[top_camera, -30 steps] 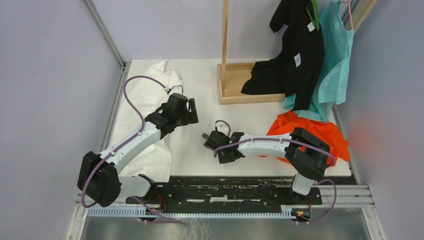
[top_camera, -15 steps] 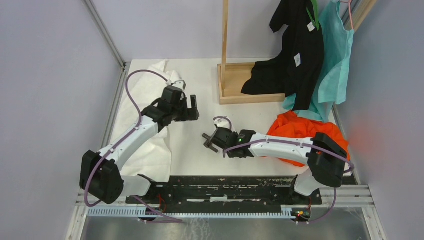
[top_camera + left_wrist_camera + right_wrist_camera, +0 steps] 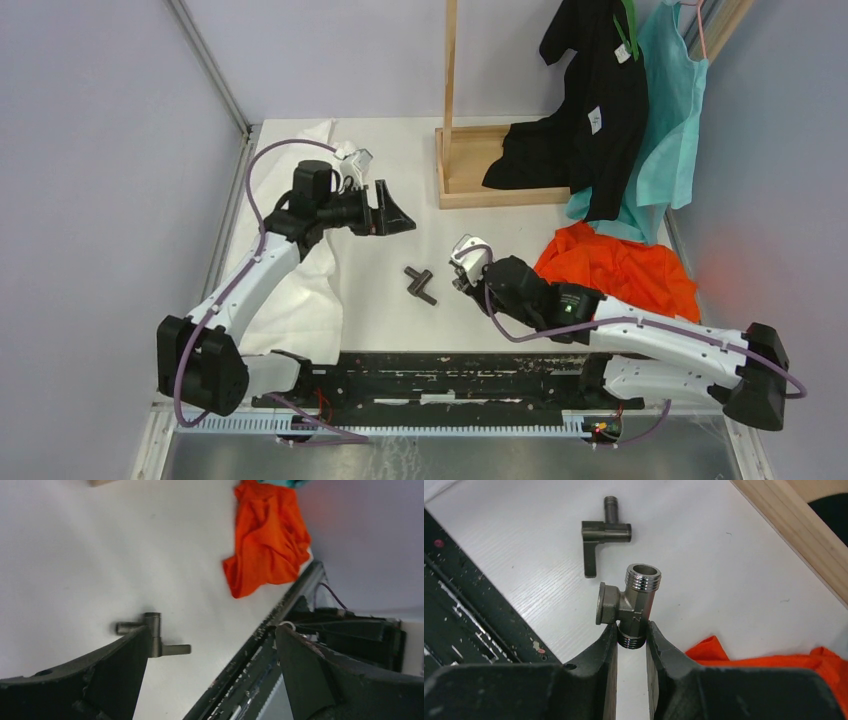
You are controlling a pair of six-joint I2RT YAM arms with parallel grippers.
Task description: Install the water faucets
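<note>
A dark grey T-shaped faucet piece (image 3: 421, 284) with a threaded stub lies flat on the white table; it also shows in the right wrist view (image 3: 601, 535) and the left wrist view (image 3: 155, 639). My right gripper (image 3: 631, 630) is shut on the threaded lower end of a shiny silver T-shaped faucet fitting (image 3: 631, 600), held upright above the table, a short way right of the dark piece. In the top view the right gripper (image 3: 468, 272) is right of the dark piece. My left gripper (image 3: 395, 212) is open and empty, raised behind and left of the dark piece, jaws wide apart (image 3: 211, 630).
A white cloth (image 3: 300, 180) lies at the left under the left arm. An orange cloth (image 3: 620, 265) lies at the right. A wooden stand (image 3: 480, 170) with black and teal garments is at the back. A black rail (image 3: 450, 375) runs along the near edge.
My right gripper has drawn back to the right, leaving the dark piece on the table. My left gripper has risen, turning its jaws rightward.
</note>
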